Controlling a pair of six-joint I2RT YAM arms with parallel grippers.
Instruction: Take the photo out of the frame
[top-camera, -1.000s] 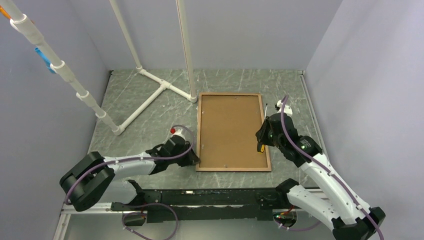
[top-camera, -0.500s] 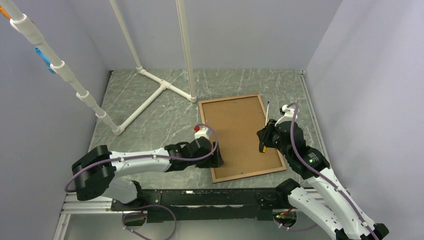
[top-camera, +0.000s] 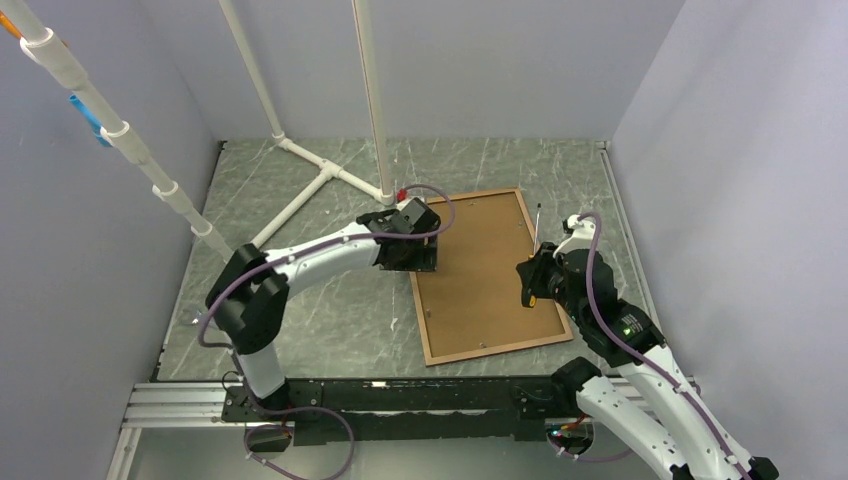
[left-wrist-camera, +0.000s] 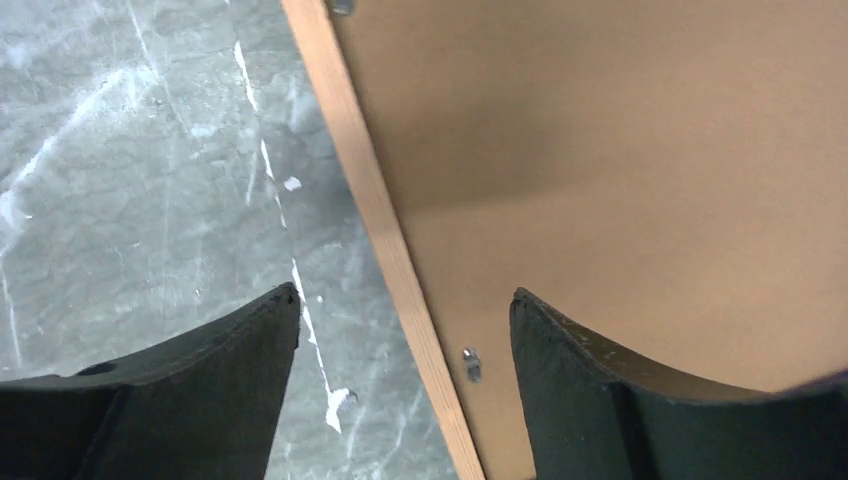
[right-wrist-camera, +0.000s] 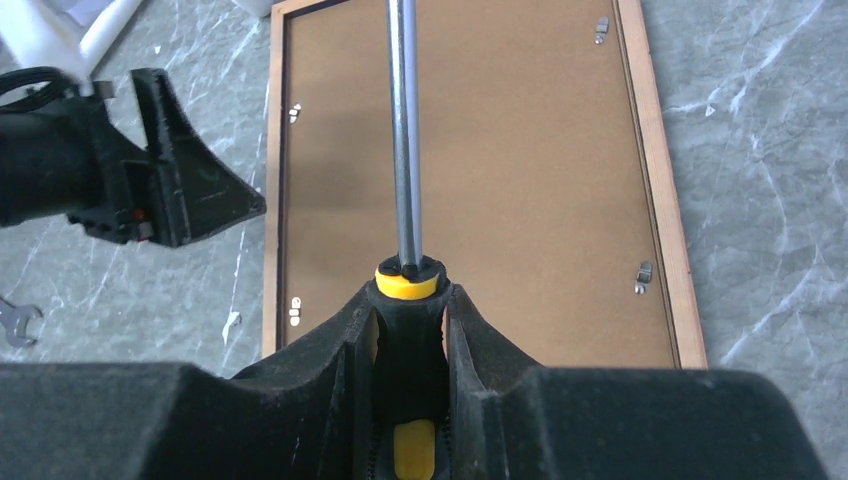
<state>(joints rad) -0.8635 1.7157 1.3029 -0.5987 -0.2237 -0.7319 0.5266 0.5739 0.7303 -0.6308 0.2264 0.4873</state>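
We log the frame (left-wrist-camera: 372, 200) lying face down and skewed on the table (top-camera: 330, 320), brown backing board (top-camera: 490, 270) up, the left gripper (left-wrist-camera: 405, 305) spread wide astride its left rim, and the right gripper (right-wrist-camera: 410, 300) clamped on a yellow-and-black screwdriver (right-wrist-camera: 404, 150) whose shaft points across the board.

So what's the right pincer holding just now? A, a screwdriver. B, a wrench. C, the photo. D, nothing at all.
A: the right pincer is shut on the yellow-and-black handle of a screwdriver, with the metal shaft pointing out over the brown back of the frame.
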